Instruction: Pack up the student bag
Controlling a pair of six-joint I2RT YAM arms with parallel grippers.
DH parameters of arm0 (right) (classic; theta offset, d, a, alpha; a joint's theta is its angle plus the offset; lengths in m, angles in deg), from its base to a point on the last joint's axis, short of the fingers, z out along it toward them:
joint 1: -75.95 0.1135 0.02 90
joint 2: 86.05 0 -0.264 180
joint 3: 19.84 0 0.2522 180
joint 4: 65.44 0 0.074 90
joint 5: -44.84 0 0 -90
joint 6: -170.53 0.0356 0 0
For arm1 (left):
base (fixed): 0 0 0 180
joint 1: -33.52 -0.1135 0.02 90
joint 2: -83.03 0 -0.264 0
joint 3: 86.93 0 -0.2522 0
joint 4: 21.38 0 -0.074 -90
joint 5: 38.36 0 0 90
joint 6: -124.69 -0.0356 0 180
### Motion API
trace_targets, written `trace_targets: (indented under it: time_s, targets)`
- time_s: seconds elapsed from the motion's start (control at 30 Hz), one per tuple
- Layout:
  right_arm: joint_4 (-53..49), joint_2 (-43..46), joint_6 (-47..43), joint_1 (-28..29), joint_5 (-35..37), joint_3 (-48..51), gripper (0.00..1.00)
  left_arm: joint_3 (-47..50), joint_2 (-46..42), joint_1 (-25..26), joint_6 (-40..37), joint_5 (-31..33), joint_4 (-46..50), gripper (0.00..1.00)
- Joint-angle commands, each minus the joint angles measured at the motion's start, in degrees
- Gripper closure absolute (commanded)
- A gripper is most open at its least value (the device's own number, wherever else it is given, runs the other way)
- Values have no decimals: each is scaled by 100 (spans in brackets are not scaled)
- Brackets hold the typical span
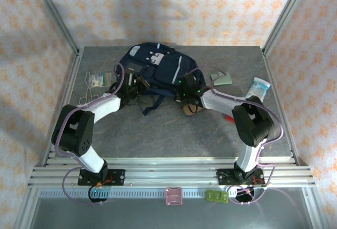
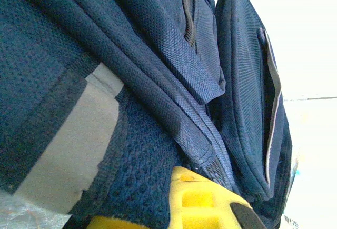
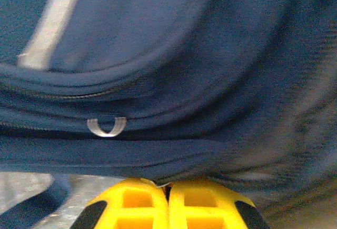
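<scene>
Student bag [image 1: 158,68] mid-table; left pincer [image 1: 132,83] pinching its fabric, right pincer [image 3: 168,195] closed; brown case [image 1: 191,110] beside.

Overhead looks down; wrist cameras, seemingly touching-close, share the student bag [image 1: 158,66].

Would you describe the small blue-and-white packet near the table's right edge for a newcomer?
On the grey table, find the large navy blue fabric backpack at the far middle. Right of it, by the table's right edge, lies the small blue-and-white plastic packet, paler than the flat grey-green piece between them.
</scene>
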Motion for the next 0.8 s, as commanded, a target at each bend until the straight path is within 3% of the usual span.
trace_targets:
  time_s: [0.0,0.23,0.5,0.53,0.63,0.77]
  targets:
    - [-929,243,-191,-470,1063,290,100,-171,-185,-276,-532,495,-73,100]
    - [-867,574,-742,-31,890,242,100,-845,346,-290,-1268,343,172,100]
    - [-366,495,-628,762,-300,-5,100,-1735,743,-372,-2245,1228,784,100]
    - [-203,401,-547,851,-483,-68,100,-1779,738,-407,-2229,1256,788,93]
    - [346,25,-226,972,-1094,-254,100,-1778,600,-452,-2094,1228,812,57]
    - [841,-337,44,1002,-1390,-454,100,-1202,185,-444,-1598,643,645,49]
